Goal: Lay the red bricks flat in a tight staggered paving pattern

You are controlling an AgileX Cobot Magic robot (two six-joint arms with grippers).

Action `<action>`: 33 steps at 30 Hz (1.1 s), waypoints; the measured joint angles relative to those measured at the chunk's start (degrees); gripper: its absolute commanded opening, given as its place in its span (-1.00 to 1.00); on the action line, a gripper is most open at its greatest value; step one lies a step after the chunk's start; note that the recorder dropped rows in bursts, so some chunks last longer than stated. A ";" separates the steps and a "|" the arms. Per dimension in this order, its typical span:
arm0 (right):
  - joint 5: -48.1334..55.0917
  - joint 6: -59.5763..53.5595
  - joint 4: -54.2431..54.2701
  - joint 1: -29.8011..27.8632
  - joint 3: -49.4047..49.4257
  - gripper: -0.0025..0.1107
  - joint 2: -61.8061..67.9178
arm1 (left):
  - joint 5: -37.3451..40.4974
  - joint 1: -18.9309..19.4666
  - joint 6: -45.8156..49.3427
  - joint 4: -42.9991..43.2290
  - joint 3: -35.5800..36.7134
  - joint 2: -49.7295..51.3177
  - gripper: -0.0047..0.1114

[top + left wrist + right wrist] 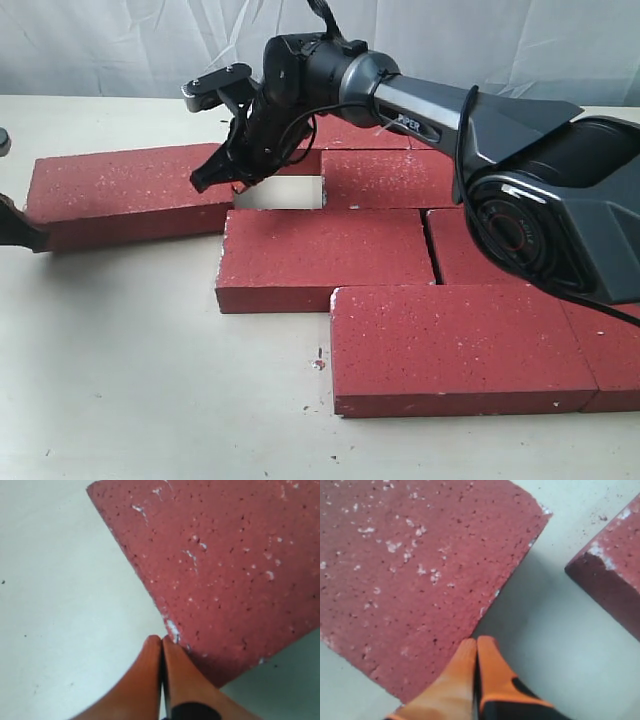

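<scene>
Several red bricks lie flat in staggered rows. The left-most brick (pixel 130 190) sits apart from the back-row brick (pixel 385 178), with a bare gap (pixel 280 193) between them. A middle brick (pixel 325 255) and a front brick (pixel 460 345) lie nearer. My right gripper (pixel 207 180) reaches across the middle and is shut, with its tips (pixel 476 642) at the edge of the left-most brick (pixel 420 570); another brick's corner (pixel 610 580) lies across the gap. My left gripper (pixel 25 235) is shut too, its tips (pixel 161 640) against that brick's edge (pixel 225 570) near a corner.
The pale table (pixel 130 380) runs bare in front and to the left of the bricks. The right arm's bulky base joint (pixel 560 210) hangs over the right-hand bricks. A grey curtain (pixel 120 40) closes off the back.
</scene>
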 measured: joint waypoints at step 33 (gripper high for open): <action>5.59 2.71 -12.08 0.31 0.00 -0.97 -0.10 | 8.83 0.00 6.34 -13.00 -7.13 8.10 -0.92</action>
